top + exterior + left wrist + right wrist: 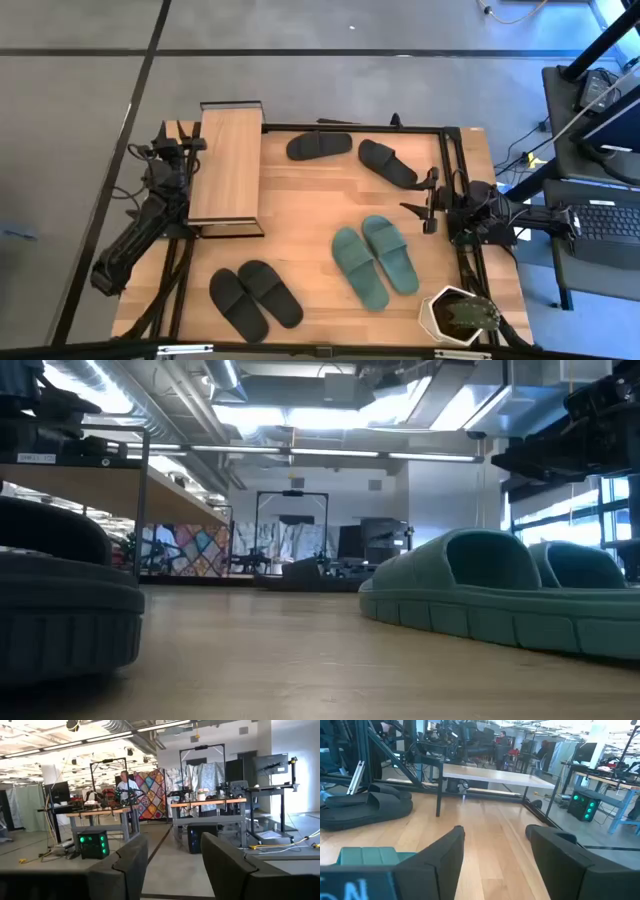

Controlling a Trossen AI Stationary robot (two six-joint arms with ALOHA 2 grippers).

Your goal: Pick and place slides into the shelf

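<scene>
All six slides lie loose on the table point(300, 200), none yet on the shelf point(226, 160). The right gripper point(430, 205), fingers apart and empty, faces the teal pair point(375, 258), likely its first target. The left gripper point(172, 865), also spread and empty, waits to the left of the shelf.

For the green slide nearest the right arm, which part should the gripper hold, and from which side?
Probably the wide strap of the green slide, taken from above. It lies flat, sole down, and the strap arches over the sole, leaving room for one finger underneath. The right gripper is open, beside the table's right edge.
</scene>
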